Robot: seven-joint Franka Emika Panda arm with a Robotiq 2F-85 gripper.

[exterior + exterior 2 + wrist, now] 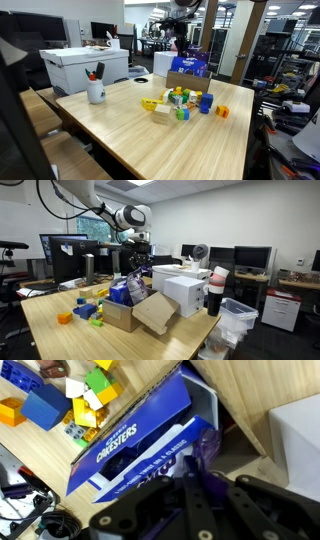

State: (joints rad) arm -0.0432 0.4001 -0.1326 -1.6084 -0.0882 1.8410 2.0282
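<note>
We see the tool [181, 44] hanging at upper centre above a blue carton [190, 64] in a cardboard box [182, 82]; coloured blocks [181, 101] lie mid-frame on the counter [130, 135], a white mug [96, 94] stands well left of them.

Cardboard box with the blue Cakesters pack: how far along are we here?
Done, it seems: the blue Cakesters pack lies inside the open cardboard box. In hand: the tool hovers above that box, apart from the pack; it is almost closed. Left, probably: the coloured blocks lie loose on the table beside the box, none inside that I can see.
</note>
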